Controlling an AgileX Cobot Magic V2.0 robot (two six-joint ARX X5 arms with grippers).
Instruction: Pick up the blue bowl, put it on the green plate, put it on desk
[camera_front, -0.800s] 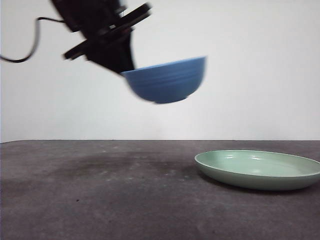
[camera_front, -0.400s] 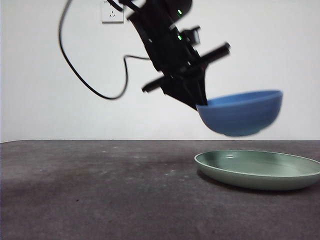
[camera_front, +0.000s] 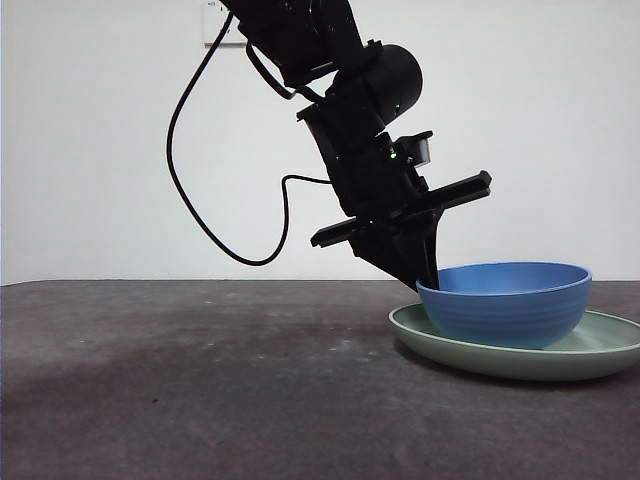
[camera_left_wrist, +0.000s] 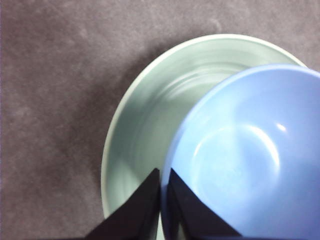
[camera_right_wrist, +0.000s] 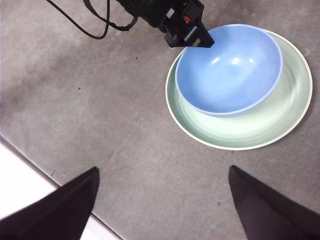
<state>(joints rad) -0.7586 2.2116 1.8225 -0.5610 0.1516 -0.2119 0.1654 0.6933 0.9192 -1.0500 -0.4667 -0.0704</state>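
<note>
**Blue bowl resting in the green plate, left gripper clamped on its rim**

We see the blue bowl (camera_front: 504, 304) sitting upright inside the green plate (camera_front: 600, 352), and the plate lies flat on the desk (camera_front: 200, 380). From the right wrist view the bowl (camera_right_wrist: 229, 68) is off-centre in the plate (camera_right_wrist: 270, 125), pushed toward the side of the rim where the arm comes in, so a broad crescent of bare green shows on the opposite side.

Our left gripper (camera_front: 425, 275) reaches down at a slant from above and meets the bowl at its rim. In the left wrist view its two black jaws stand almost together with the bowl's wall (camera_left_wrist: 240, 160) pinched between them, one jaw inside the bowl and one outside over the plate (camera_left_wrist: 145, 130). A black cable (camera_front: 190, 190) loops from that arm in front of the pale wall.

Our right gripper (camera_right_wrist: 162, 200) hangs high above the desk (camera_right_wrist: 75, 100), well apart from the plate, its jaws spread wide with nothing between them. A pale strip (camera_right_wrist: 20, 190) along the desk's edge shows in one corner of that view.
</note>
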